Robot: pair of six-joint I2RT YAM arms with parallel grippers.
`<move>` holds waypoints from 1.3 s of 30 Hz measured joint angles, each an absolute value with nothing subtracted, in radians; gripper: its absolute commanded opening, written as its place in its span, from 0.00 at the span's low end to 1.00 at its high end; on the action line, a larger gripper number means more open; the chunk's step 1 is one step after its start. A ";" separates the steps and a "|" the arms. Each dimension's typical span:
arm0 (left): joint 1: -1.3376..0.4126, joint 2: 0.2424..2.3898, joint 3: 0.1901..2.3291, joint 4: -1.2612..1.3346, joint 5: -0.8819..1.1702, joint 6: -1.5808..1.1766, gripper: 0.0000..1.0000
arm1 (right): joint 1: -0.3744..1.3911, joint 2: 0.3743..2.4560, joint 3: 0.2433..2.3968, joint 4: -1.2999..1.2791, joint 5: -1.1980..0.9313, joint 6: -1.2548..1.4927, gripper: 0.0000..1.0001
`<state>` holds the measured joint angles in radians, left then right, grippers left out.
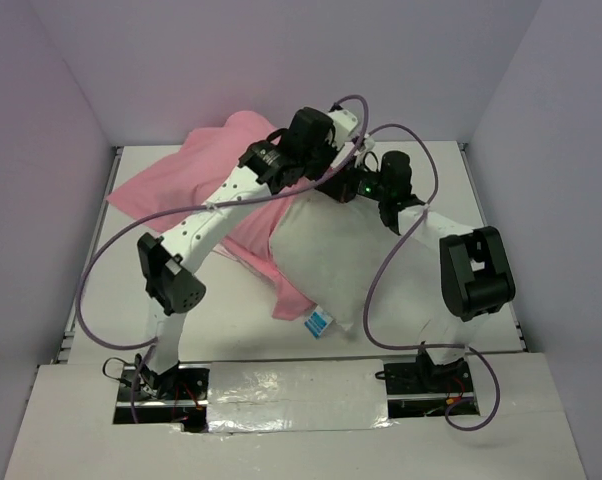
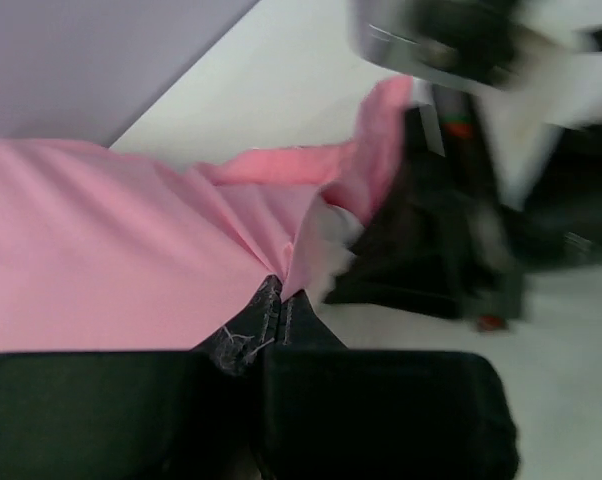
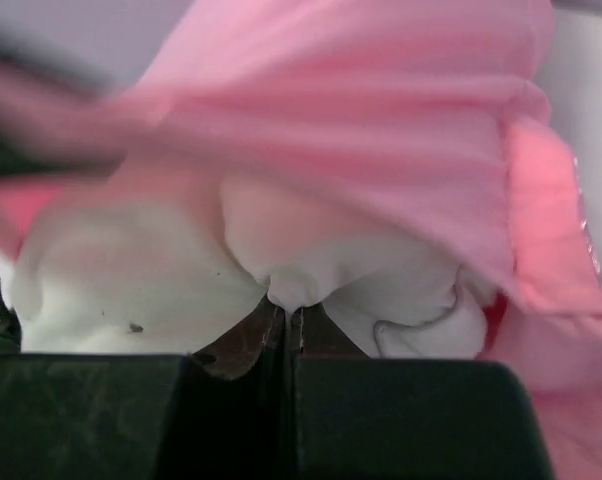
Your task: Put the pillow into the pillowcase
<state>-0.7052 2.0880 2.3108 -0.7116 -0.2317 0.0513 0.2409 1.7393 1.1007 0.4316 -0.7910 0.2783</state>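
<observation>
Pillow (image 1: 336, 262) right of middle, long axis near-to-far, far end at mouth of pillowcase (image 1: 181, 175) spread toward far left. Right gripper (image 3: 286, 312) pressed together, pinching that white far edge; left gripper (image 2: 281, 296) just beside, pinching pink hem.

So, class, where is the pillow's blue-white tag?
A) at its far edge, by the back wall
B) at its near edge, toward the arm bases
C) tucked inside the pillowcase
B: the top view shows the tag at the near edge of the pillow, outside the pillowcase.
</observation>
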 measured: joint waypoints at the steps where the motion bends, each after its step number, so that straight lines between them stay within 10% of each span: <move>1: -0.747 2.037 2.276 -0.718 -0.237 0.049 0.00 | 0.248 1.721 1.066 0.519 -0.778 0.329 0.00; 15: -0.847 1.770 2.003 -0.656 -0.093 -0.246 0.00 | 0.492 1.727 0.839 1.140 -0.071 0.792 0.00; 20: -0.793 1.684 1.695 -0.557 -0.074 -0.370 0.00 | 0.458 1.657 0.767 1.043 -0.066 0.759 0.67; 26: -0.599 1.702 1.571 -0.507 -0.072 -0.454 0.00 | 0.343 1.409 0.795 0.663 -0.239 0.682 1.00; 39: -0.591 1.752 1.720 -0.503 -0.096 -0.451 0.00 | 0.168 0.675 0.678 -0.108 -0.220 0.604 1.00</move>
